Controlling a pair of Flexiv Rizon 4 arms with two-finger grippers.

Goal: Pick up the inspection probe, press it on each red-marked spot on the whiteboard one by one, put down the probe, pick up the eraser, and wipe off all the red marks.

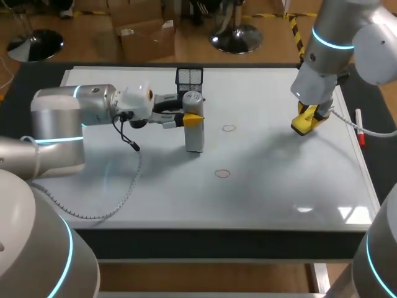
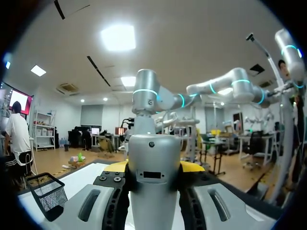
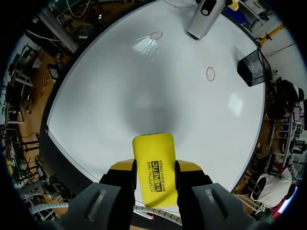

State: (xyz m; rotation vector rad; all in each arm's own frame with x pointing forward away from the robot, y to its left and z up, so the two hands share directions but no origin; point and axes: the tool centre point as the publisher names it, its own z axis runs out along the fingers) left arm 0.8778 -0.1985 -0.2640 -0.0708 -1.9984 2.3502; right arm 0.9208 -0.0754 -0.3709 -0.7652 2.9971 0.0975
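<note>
The grey inspection probe (image 1: 194, 135) is held upright above the whiteboard (image 1: 273, 186), its foot left of both red circles. My left gripper (image 1: 193, 119) is shut on its upper part; in the left wrist view the probe (image 2: 153, 191) fills the space between the fingers of the left gripper (image 2: 153, 167). One red circle (image 1: 229, 128) lies just right of the probe, and another (image 1: 222, 174) is nearer the front. My right gripper (image 1: 308, 121) is shut on the yellow eraser (image 1: 304, 125) over the board's right side. In the right wrist view the eraser (image 3: 153, 163) points toward both circles (image 3: 210, 74) (image 3: 156, 35).
A black mesh basket (image 1: 189, 76) stands at the board's back edge, behind the probe. A red marker (image 1: 359, 135) lies along the right edge, and a white cable (image 1: 366, 131) runs from my right gripper past it. A coiled cable (image 1: 118, 198) trails from my left arm across the board.
</note>
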